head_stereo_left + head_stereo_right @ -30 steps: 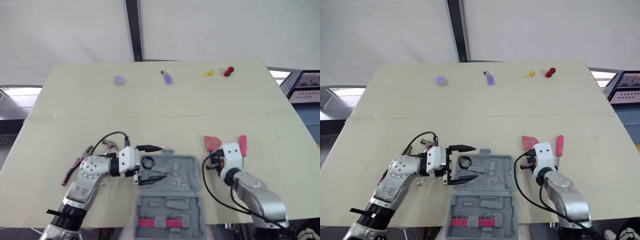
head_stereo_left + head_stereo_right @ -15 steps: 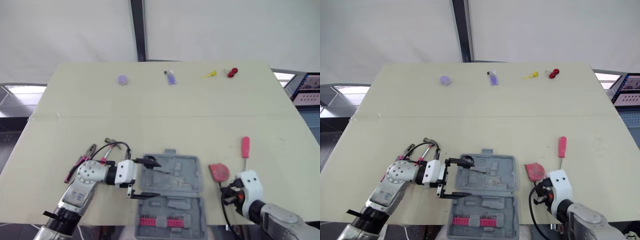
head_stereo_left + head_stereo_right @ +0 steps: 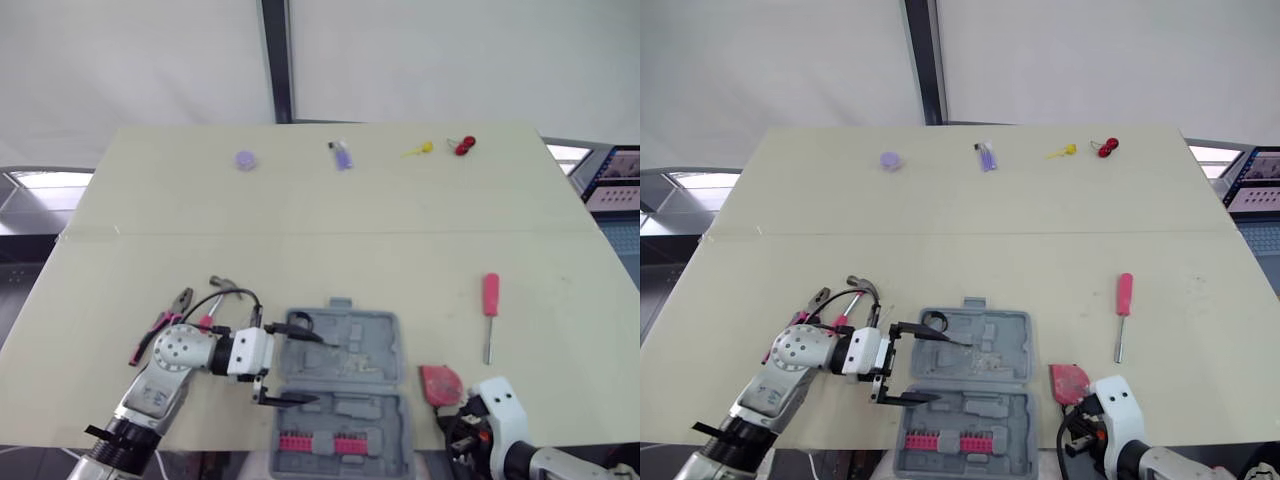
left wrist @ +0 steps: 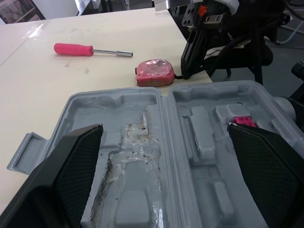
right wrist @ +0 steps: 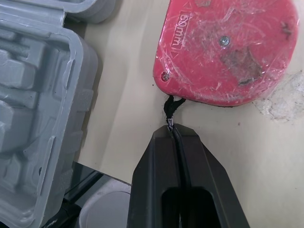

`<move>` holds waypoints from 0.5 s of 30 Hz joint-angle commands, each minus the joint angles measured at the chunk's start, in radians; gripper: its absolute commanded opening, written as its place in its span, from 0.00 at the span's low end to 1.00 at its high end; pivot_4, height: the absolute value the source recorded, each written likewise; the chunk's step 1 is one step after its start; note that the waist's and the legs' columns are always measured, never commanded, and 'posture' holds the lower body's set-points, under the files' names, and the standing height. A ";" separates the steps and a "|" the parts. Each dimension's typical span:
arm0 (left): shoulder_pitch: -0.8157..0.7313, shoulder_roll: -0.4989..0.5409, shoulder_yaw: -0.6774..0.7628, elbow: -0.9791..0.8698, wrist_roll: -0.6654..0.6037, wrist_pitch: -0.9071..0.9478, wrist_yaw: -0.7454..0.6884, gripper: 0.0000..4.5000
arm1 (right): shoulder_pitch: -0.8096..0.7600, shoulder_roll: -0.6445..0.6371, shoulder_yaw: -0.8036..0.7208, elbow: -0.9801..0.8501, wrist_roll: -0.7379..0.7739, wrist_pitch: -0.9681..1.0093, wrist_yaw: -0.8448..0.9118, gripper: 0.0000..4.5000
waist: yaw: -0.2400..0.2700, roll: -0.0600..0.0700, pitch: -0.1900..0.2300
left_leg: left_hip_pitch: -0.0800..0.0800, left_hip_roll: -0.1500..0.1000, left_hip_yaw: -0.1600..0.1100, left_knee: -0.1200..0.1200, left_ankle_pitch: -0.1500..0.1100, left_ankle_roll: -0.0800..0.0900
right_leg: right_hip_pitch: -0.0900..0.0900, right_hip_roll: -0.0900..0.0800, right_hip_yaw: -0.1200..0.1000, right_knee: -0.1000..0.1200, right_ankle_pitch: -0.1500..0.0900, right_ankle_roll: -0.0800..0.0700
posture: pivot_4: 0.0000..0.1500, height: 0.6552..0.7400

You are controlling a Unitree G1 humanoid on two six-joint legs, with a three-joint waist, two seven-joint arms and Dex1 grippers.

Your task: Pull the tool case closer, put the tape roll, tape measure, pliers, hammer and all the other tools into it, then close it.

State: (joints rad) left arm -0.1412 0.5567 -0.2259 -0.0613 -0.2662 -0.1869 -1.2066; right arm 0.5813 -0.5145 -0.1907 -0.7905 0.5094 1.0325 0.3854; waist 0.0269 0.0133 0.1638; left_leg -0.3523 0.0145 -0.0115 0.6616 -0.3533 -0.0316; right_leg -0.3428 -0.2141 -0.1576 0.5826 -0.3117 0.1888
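Left fingers (image 4: 76,156) spreading wide, straddling open case (image 3: 370,345) edge, probably lining up to drag it closer. Right fingers (image 5: 175,142) pinching together on strap (image 5: 169,107), tape measure (image 5: 228,52) sitting just past tips, beside case.

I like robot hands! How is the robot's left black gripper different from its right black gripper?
The left gripper has its fingers spread wide; the right gripper has its fingers pressed together. The left gripper grips nothing and opens over the open grey plastic tool case; the right gripper pinches the thin black cord of the flat red tape measure. Both have black fingers and sit close to the case.
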 commanded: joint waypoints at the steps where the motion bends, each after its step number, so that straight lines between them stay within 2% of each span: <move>1: 0.007 0.005 -0.007 -0.009 0.004 -0.016 -0.004 1.00 | 0.017 -0.012 0.009 -0.027 0.022 -0.001 0.024 0.01 | 0.000 0.000 0.000 | 0.000 0.000 0.000 0.000 0.000 0.000 | 0.000 0.000 0.000 0.000 0.000 0.000 | 1.00 1.00; 2: 0.007 0.005 -0.007 -0.008 0.004 -0.017 -0.004 1.00 | 0.015 -0.015 0.004 -0.027 0.031 -0.001 0.029 0.01 | 0.000 0.000 0.000 | 0.000 0.000 0.000 0.000 0.000 0.000 | 0.000 0.000 0.000 0.000 0.000 0.000 | 1.00 1.00; 5: 0.005 0.002 -0.008 -0.007 0.004 -0.018 -0.003 1.00 | 0.006 -0.035 -0.034 -0.038 0.071 0.022 0.049 0.20 | 0.000 0.000 0.000 | 0.000 0.000 0.000 0.000 0.000 0.000 | 0.000 0.000 0.000 0.000 0.000 0.000 | 1.00 1.00; 8: 0.002 -0.001 -0.007 -0.003 0.003 -0.023 -0.002 1.00 | 0.022 -0.116 -0.102 -0.048 0.135 0.049 0.131 0.52 | 0.000 0.000 0.000 | 0.000 0.000 0.000 0.000 0.000 0.000 | 0.000 0.000 0.000 0.000 0.000 0.000 | 1.00 1.00; 12: 0.000 -0.013 -0.005 0.005 0.000 -0.040 0.005 1.00 | 0.014 -0.303 -0.204 -0.009 0.156 -0.030 0.324 0.99 | 0.001 0.000 0.000 | 0.000 0.000 0.000 0.001 0.000 0.000 | 0.001 0.000 0.000 -0.001 0.000 0.000 | 1.00 1.00; 15: -0.003 -0.029 -0.002 0.016 0.000 -0.067 0.013 1.00 | -0.004 -0.421 -0.224 0.089 0.059 -0.322 0.559 0.99 | 0.001 -0.001 0.000 | 0.000 0.000 0.000 0.001 0.000 0.001 | 0.002 0.000 0.000 -0.001 0.000 0.000 | 1.00 1.00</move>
State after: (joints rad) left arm -0.1453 0.5331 -0.2266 -0.0415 -0.2658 -0.2291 -1.1978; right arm 0.5771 -0.9127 -0.3960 -0.7326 0.6081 0.8686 0.8115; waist 0.0275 0.0127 0.1641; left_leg -0.3521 0.0145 -0.0114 0.6625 -0.3536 -0.0311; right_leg -0.3412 -0.2141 -0.1580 0.5810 -0.3117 0.1889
